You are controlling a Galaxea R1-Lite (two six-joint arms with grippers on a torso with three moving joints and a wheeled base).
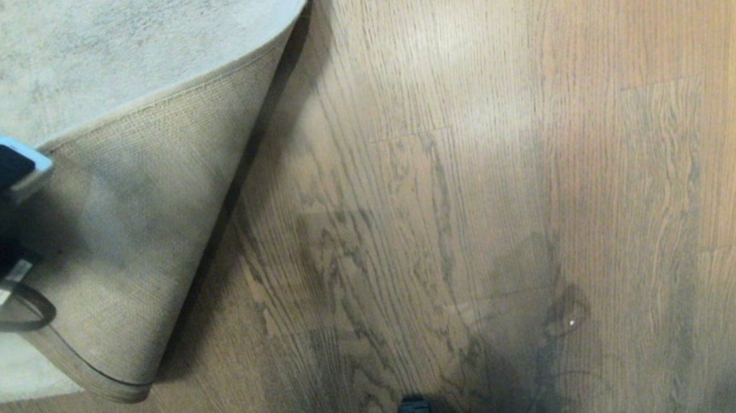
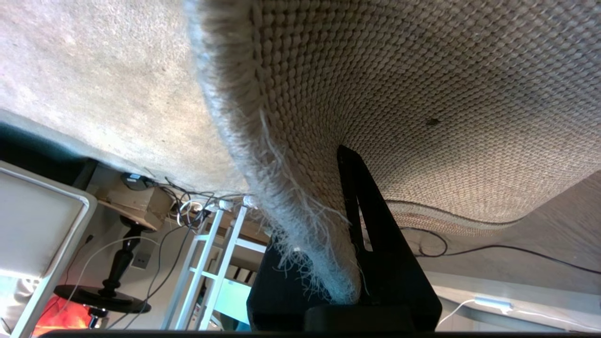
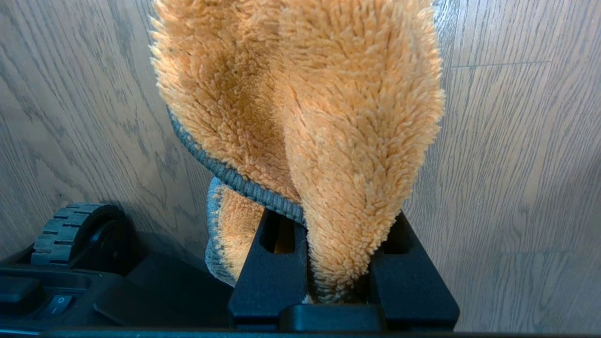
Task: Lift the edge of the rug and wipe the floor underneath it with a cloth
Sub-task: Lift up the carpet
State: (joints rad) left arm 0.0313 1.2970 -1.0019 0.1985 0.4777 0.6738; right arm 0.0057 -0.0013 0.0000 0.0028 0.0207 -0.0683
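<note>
Oak floor [image 1: 468,160] lies bare where the left hand [image 2: 328,281], clamped on the rug edge [image 2: 300,225], holds it folded back; the right hand [image 3: 335,281] grips the cloth [image 3: 305,117].

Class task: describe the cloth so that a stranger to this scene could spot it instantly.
Start at the oak-grain floor, then find the right tool above it. Pinched there hangs the cloth: fluffy orange-tan pile with a ribbed grey hem, unlike the pale rug edge.

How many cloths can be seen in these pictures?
1: the cloth is clamped in the right gripper, hanging over the floor. Others may be hidden beneath the rug.
</note>
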